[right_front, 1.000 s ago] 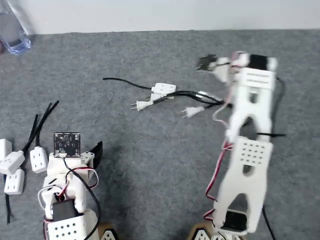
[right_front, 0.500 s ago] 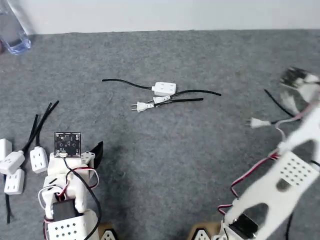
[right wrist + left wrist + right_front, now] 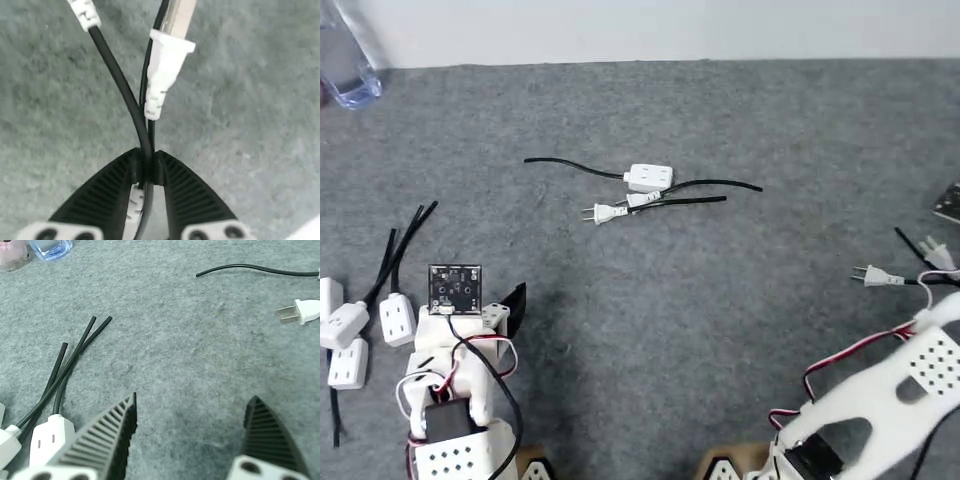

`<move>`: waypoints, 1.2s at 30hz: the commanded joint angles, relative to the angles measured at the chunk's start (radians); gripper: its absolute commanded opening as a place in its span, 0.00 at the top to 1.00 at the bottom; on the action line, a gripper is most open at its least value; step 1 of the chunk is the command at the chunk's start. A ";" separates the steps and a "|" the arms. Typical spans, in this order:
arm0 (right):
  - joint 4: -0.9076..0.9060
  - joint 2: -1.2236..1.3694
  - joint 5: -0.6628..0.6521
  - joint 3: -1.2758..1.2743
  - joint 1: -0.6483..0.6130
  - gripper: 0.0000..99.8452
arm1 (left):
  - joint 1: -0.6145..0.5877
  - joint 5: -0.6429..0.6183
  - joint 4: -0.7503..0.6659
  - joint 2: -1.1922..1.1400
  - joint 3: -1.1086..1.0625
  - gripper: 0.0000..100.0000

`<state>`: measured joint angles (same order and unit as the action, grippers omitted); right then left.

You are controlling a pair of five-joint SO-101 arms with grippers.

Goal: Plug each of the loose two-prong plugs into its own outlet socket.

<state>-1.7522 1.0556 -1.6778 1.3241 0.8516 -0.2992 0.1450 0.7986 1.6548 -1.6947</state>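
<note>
Clamped the right hand (image 3: 146,162) narrow on the black cords (image 3: 125,95) rather than on a plug body, apparently so as to haul the white two-prong plug (image 3: 167,57) by its lead. Carried that plug just ahead of the fingers, near the right edge of the grey tabletop (image 3: 720,320). Held the left hand (image 3: 194,405) spread wide and empty beside the white outlet sockets (image 3: 398,318), seemingly stationed to steady one. Saw a second plug (image 3: 608,212) lying unplugged mid-tabletop, just beside another socket (image 3: 650,178).
</note>
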 commanded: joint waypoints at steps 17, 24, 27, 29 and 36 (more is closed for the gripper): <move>-0.047 0.130 0.075 0.052 -0.229 0.99 | 0.005 0.008 -0.002 0.011 0.005 0.68; -0.045 0.102 0.075 0.103 -0.191 0.81 | 0.005 0.008 -0.002 0.011 0.005 0.68; -0.045 0.088 0.075 0.109 -0.177 0.68 | 0.005 0.008 -0.002 0.011 0.005 0.68; -0.045 0.068 0.075 0.109 -0.179 0.64 | 0.005 0.008 0.000 0.011 0.005 0.68; -0.047 -0.058 0.132 0.107 -0.280 0.67 | 0.006 0.008 0.002 0.011 0.005 0.68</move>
<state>-1.7538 1.1170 -1.6042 1.3794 0.6383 -0.2992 0.1450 0.7986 1.6548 -1.6947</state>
